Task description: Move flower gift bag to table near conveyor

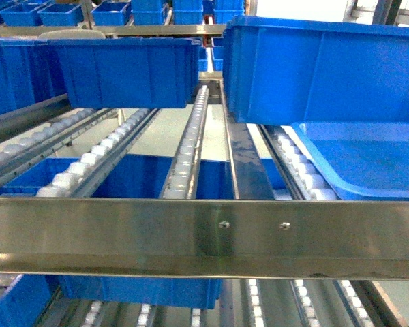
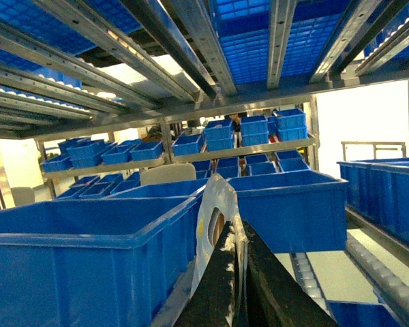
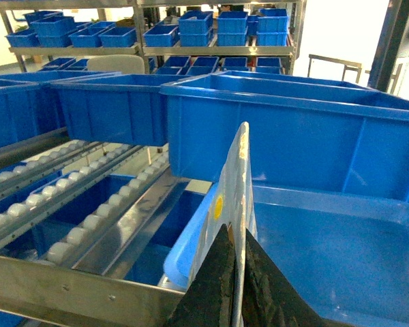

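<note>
Flower gift bag: thin white edge stood upright, pinched between the dark fingers of the right gripper, above the blue tray; in the left wrist view the left gripper likewise clamped a white bag edge; conveyor: steel frame, white rollers, carried blue bins; table not in view.
</note>
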### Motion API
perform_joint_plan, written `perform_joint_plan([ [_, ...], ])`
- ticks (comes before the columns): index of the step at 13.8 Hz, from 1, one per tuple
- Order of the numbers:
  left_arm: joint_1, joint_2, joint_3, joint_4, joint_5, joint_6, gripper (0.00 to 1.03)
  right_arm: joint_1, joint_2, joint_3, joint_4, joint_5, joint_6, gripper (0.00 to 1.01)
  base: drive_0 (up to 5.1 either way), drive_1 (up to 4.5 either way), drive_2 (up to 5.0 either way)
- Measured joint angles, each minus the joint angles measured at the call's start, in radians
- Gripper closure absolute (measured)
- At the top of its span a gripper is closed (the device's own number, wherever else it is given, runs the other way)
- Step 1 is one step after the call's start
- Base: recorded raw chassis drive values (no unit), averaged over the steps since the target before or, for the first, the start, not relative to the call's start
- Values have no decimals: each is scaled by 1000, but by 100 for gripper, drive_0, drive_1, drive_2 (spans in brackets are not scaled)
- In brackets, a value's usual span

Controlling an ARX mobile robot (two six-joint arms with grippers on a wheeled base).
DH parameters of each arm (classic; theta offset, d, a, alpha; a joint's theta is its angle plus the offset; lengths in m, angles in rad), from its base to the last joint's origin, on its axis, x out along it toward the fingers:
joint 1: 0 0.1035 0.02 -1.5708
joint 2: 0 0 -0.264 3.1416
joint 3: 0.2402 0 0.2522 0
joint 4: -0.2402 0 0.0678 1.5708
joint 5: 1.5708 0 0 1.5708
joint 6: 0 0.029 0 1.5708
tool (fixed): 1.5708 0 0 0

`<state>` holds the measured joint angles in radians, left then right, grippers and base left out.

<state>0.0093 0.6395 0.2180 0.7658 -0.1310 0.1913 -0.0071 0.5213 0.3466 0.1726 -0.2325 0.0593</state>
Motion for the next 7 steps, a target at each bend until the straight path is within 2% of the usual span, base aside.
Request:
perform_joint_plan([
  [7,0,0,0,1,0,0,101,0,0,0,0,0,0,98,-485,251,251],
])
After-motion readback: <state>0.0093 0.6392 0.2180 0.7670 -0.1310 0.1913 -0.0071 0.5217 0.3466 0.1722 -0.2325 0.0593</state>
